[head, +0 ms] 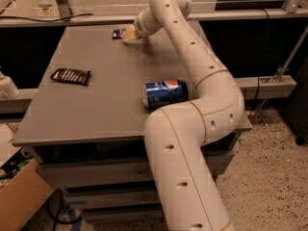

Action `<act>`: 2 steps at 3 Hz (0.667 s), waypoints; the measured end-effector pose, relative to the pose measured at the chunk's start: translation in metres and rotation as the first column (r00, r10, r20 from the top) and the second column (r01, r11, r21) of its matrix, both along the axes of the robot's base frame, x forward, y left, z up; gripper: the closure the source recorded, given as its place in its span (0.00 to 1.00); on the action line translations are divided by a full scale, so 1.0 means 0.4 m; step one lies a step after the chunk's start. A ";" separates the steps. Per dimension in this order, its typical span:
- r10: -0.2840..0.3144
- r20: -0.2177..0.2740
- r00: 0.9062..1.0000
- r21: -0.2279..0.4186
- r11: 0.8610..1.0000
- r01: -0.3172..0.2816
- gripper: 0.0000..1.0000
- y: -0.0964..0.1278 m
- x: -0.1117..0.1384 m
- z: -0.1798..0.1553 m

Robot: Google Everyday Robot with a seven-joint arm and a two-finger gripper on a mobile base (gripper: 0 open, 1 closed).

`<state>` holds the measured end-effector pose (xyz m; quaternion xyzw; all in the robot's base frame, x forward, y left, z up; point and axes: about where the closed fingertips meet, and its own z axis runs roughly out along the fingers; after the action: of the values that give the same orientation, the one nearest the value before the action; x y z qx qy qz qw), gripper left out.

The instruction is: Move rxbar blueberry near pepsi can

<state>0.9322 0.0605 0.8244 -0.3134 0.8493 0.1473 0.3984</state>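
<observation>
The rxbar blueberry (117,33), a small flat dark navy-blue snack bar wrapper, lies flat near the far edge of the grey table (106,114), at about 11 o'clock from the table's middle. Only its left part shows, because the cream-coloured gripper (130,33) covers the rest from the 3 o'clock side. From that sliver, its long axis seems to run 9 to 3 o'clock, along the far edge, with the visible end pointing to 9 o'clock. This is a judgement from a small patch of it.

The gripper sits right at the bar and low to the tabletop, at the end of the white jointed arm (211,81) that reaches across from the near right. I cannot tell whether it is open or has closed on the bar, or whether the bar is lifted at all.

The pepsi can (165,93), a blue metal soda can with the round red-white-blue logo, lies on its side well apart from the bar, at about 5 o'clock from it. Its long axis also runs roughly 9 to 3 o'clock. A black-brown wrapper with pale stripes (71,76) rests at about 9 o'clock from the can, uninvolved.

The task looks to be in its early part. The reach to the bar appears done, while the carry toward 5 o'clock and the set-down beside the can remain.
</observation>
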 end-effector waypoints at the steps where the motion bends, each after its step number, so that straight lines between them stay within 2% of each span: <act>1: 0.000 0.000 1.000 0.000 1.000 0.000 1.00 0.000 -0.002 0.009; 2: 0.000 0.001 1.000 0.000 1.000 0.000 1.00 0.000 -0.004 0.013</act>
<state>0.9305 0.0604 0.8297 -0.3133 0.8493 0.1472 0.3987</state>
